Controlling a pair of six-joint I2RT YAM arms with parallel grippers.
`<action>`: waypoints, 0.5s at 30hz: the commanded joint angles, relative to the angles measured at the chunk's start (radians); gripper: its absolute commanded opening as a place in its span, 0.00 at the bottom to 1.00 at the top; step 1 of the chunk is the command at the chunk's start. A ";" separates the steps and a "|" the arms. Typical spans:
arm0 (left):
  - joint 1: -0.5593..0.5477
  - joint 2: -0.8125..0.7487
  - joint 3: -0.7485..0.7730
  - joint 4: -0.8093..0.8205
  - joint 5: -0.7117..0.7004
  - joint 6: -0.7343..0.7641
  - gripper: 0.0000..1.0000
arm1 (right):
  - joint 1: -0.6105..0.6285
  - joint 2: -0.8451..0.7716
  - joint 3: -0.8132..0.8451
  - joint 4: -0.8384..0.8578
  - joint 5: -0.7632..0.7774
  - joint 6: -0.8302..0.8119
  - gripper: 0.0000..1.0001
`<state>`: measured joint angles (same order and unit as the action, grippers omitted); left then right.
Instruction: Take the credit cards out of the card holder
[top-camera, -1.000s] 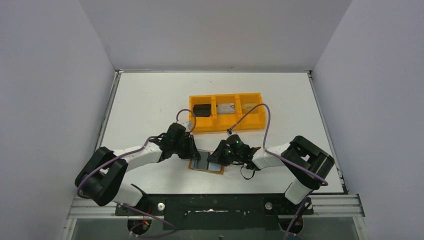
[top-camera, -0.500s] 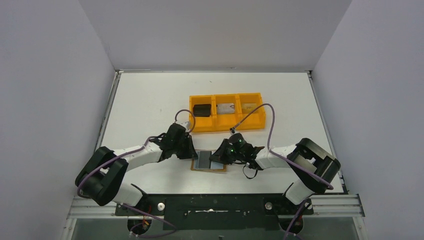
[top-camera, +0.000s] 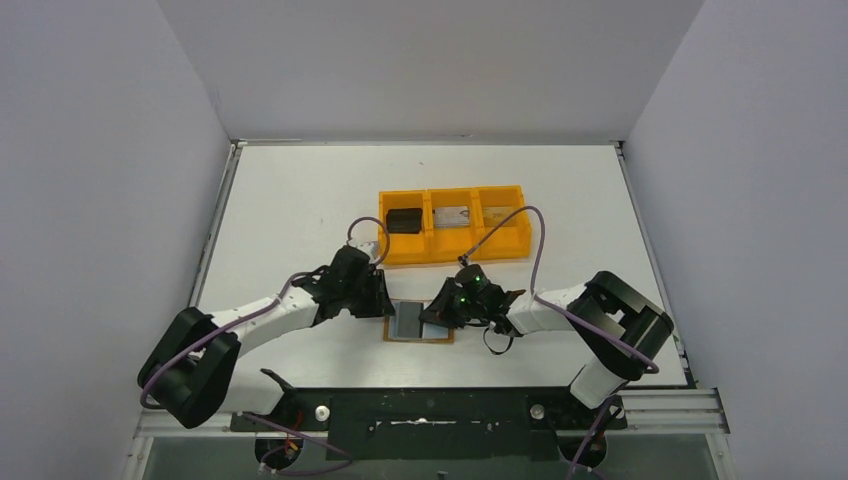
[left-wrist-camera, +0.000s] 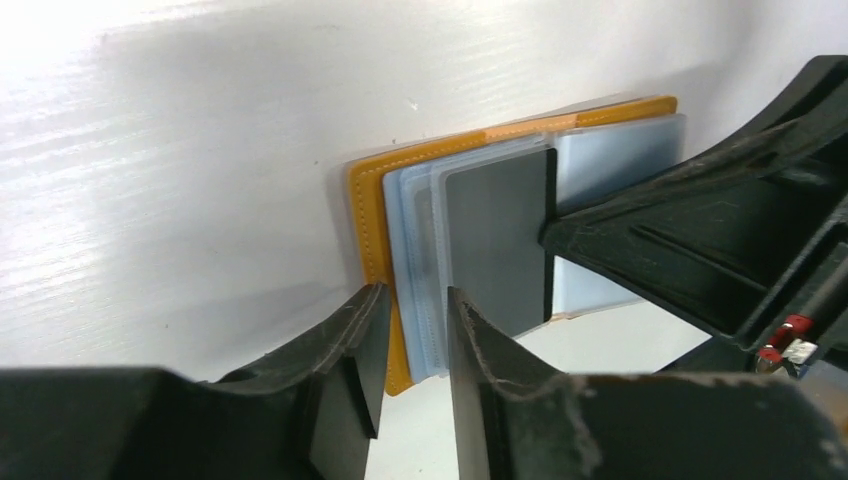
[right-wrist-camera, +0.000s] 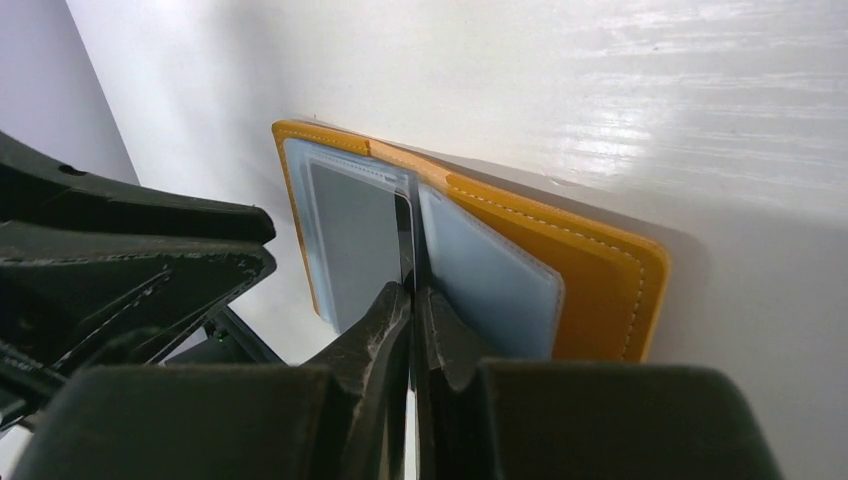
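Note:
The tan-brown card holder (top-camera: 415, 327) lies open on the table between both arms. Its grey-blue pockets (left-wrist-camera: 420, 240) face up. A dark grey credit card (left-wrist-camera: 495, 235) sticks partly out of a pocket. My right gripper (right-wrist-camera: 412, 295) is shut on that card's edge (right-wrist-camera: 405, 235), seen edge-on in the right wrist view. My left gripper (left-wrist-camera: 412, 310) stands at the holder's left edge with its jaws a little apart. The orange rim (left-wrist-camera: 372, 230) and pocket edges show in the gap. In the top view the left gripper (top-camera: 385, 305) and right gripper (top-camera: 432, 318) flank the holder.
An orange three-compartment tray (top-camera: 452, 260) stands just behind the card holder. It holds a black item (top-camera: 404, 220) on the left, a silvery card (top-camera: 458, 215) in the middle and a yellowish-tan one on the right. Grey walls rise along both table sides.
The card holder has turned slightly and now lies squarer to the table edge. The right gripper shifted a little with it. The left jaws have parted slightly.

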<state>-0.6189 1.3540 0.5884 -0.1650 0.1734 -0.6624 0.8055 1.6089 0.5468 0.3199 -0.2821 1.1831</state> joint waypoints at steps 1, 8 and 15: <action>-0.025 -0.036 0.092 -0.064 -0.076 0.065 0.31 | 0.001 0.024 0.030 -0.057 0.040 -0.038 0.00; -0.099 0.080 0.174 -0.174 -0.217 0.087 0.43 | 0.007 0.015 0.052 -0.098 0.061 -0.054 0.00; -0.151 0.180 0.208 -0.206 -0.303 0.082 0.43 | 0.007 -0.007 0.053 -0.119 0.073 -0.062 0.00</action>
<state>-0.7475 1.4960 0.7483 -0.3264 -0.0422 -0.5953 0.8066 1.6165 0.5854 0.2646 -0.2699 1.1542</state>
